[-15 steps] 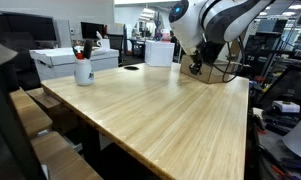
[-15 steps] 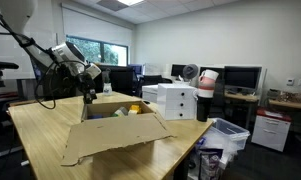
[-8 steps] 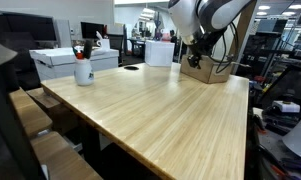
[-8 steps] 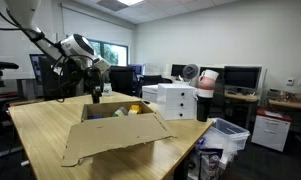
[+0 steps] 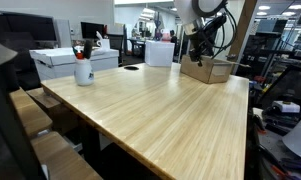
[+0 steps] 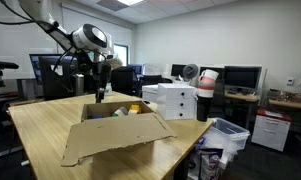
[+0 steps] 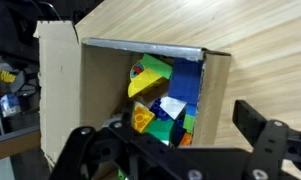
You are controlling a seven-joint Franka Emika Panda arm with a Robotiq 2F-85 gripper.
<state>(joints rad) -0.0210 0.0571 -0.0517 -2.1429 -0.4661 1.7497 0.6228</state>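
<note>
Where the pale wooden worktop (image 5: 160, 110) runs to its far corner, we see its smooth plank grain under the grey-and-white arm (image 5: 208, 12), which bends down over that corner. A brown cardboard box (image 5: 212, 71) stands there on the worktop. It is plain, matt and square-edged, open at the top, and one long flap (image 6: 115, 142) is folded out flat toward the worktop's edge in an exterior view. The wrist view shows the box (image 7: 58, 80) from above, with raw corrugated rims and a blue toy brick against one inner wall.

The jaws hang over the box's side wall, just above its rim in both exterior views. In the wrist view they are spread wide. The two black, angular fingers (image 7: 275, 135) stand well apart at the lower edge of the picture, with nothing gripped between them, and we see them touching nothing.

Inside the box lies a loose heap of small coloured pieces (image 7: 155, 95) in yellow, green, blue and white. They are hard-looking and glossy, with flat faces and sharp corners, and we can tell that they are toy building bricks.

Well apart from the box, near the opposite edge of the worktop, stands a white cylindrical cup (image 5: 83, 71) with thin dark and red handles sticking out of it. A small flat dark object (image 5: 131, 68) lies between the cup and the box.
</note>
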